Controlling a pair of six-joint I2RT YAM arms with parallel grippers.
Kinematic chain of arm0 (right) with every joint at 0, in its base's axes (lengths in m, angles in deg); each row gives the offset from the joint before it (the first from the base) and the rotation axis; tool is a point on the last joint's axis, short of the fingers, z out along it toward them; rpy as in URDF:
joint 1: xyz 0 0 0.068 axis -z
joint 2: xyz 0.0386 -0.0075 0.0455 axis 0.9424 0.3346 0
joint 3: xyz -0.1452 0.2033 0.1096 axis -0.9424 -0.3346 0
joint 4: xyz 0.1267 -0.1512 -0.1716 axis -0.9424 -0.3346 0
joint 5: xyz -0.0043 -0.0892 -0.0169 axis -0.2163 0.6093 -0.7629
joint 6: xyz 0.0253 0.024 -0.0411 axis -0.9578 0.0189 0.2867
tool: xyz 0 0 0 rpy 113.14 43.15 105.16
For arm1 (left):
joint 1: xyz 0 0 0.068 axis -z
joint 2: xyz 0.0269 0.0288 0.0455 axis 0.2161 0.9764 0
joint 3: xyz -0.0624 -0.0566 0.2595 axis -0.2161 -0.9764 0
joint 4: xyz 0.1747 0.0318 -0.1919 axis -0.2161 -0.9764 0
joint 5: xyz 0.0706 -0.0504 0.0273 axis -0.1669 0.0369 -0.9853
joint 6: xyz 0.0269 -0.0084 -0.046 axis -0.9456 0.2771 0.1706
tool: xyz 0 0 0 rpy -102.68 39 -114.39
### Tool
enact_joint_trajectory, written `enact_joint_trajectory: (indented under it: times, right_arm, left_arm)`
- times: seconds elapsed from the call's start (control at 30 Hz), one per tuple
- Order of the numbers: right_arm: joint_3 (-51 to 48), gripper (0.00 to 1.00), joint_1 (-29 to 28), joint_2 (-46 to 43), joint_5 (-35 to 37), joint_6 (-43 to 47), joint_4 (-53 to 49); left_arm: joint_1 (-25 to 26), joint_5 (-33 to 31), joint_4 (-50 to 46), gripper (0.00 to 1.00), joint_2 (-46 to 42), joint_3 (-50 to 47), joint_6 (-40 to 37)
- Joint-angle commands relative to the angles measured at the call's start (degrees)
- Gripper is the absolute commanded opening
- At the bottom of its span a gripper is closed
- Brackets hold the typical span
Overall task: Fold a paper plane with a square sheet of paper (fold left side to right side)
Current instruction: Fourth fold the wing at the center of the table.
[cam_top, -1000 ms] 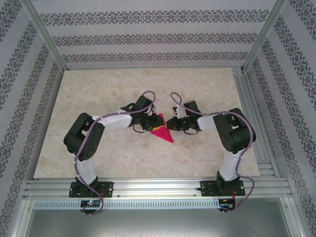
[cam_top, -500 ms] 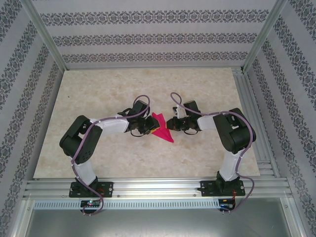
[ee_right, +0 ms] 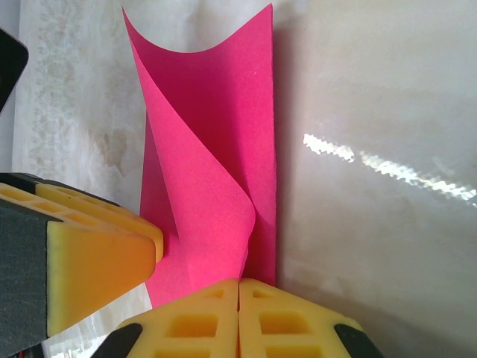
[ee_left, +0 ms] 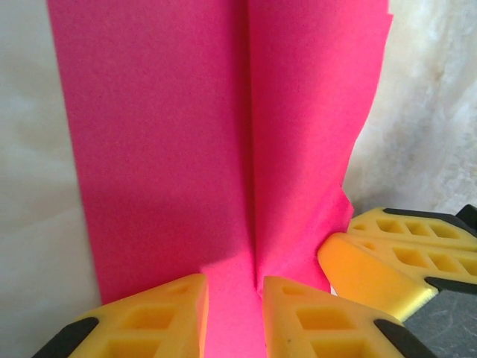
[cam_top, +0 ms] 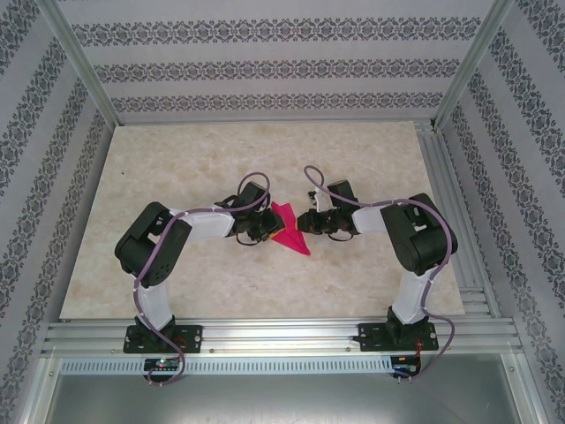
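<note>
The sheet of paper lies about the middle of the tabletop. It is folded to a magenta wedge, with its point aimed toward the near right corner and its wide end toward the far edge. The two grippers close in on it from either side, the left gripper at its left edge and the right gripper at its right edge.

In the left wrist view the left gripper's yellow fingers stand a narrow gap apart. Their tips are down on the paper, one on each side of a centre crease that runs straight into the gap. Pink shows all the way through the gap, and it is not clear whether the pads squeeze the crease at all. Just to the right in that view, the other arm's fingers lie closed together, their tip touching the sheet's right edge where the edge is rumpled.

In the right wrist view the right gripper's fingers are pressed together with no gap between them. One flap of the sheet curls up off the tabletop, and its curve comes down right at those tips. Whether a layer is nipped between them cannot be told. One yellow finger of the left gripper sits just beside the sheet's opposite edge
</note>
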Motion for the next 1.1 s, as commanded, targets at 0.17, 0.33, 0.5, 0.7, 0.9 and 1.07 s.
enact_joint_trajectory:
  times: [0.17, 0.33, 0.5, 0.7, 0.9, 1.07]
  right_arm:
    - [0.94, 0.09, -0.31, -0.34, 2.27, 2.94, -3.69]
    - [0.54, 0.09, -0.04, -1.0, 1.93, 2.88, -3.5]
    - [0.96, 0.09, 0.04, -0.63, 3.0, 3.49, -4.89]
    - [0.48, 0.09, 0.14, 0.62, 3.04, 3.5, -5.08]
    - [0.43, 0.09, 0.11, 0.45, 2.63, 3.26, -4.53]
    - [0.57, 0.09, 0.05, 0.51, 2.59, 3.14, -4.5]
  left_arm:
    - [0.79, -1.74, -0.73, 0.27, 1.6, -0.05, -1.39]
    - [0.79, -1.62, -1.08, 0.27, 2.11, 0.03, -1.62]
    - [0.79, -1.2, -0.85, 0.27, 2.07, 0.12, -1.71]
    - [0.84, 1.04, -1.26, 0.28, -1.49, 1.79, -3.2]
    - [1.23, 2.11, -4.67, 0.26, -2.96, 5.93, -5.57]
    - [1.43, 3.76, -2.34, 0.23, 0.5, 7.44, -4.64]
